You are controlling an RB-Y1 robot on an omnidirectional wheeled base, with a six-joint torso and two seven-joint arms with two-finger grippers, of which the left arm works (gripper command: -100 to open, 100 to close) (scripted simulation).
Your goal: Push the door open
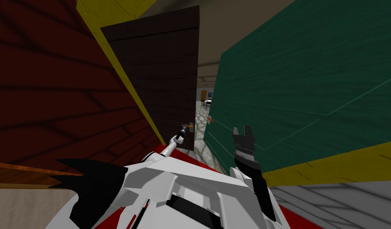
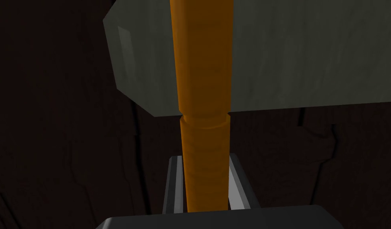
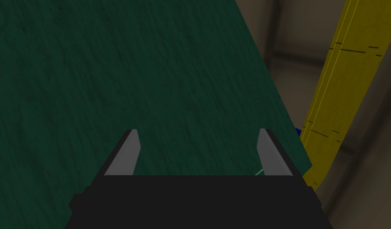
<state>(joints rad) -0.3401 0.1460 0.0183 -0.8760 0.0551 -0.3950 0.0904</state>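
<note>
- Dark red wall (image 1: 51, 79) takes the left of the head view. A yellow strip (image 1: 123, 75) runs diag. beside it, prob. the door frame on the hinge side.
- Door (image 1: 163, 71), dark brown, is seen upper centre. It stands ajar, w/ a gap at its right edge where a stone floor (image 1: 199, 119) & chairs (image 1: 206, 104) are glimpsed.
- L gripper (image 1: 182, 132) is set at the door's lower right, on the handle (image 1: 187, 126). A push there lands far from the hinges, so most leverage is got (judged).
- In the L wrist view its fingers (image 2: 235, 183) are closed onto the orange handle, pressing both sides, w/ a grey plate (image 2: 310, 59) behind. The grip prob. lets the door be steered while pushed.
- Green door leaf fills the right half.
- R gripper (image 1: 242, 130) is held just right of centre by that leaf, fingers (image 3: 129, 153) spread wide, nothing held. It is judged parked clear of the doorway.
</note>
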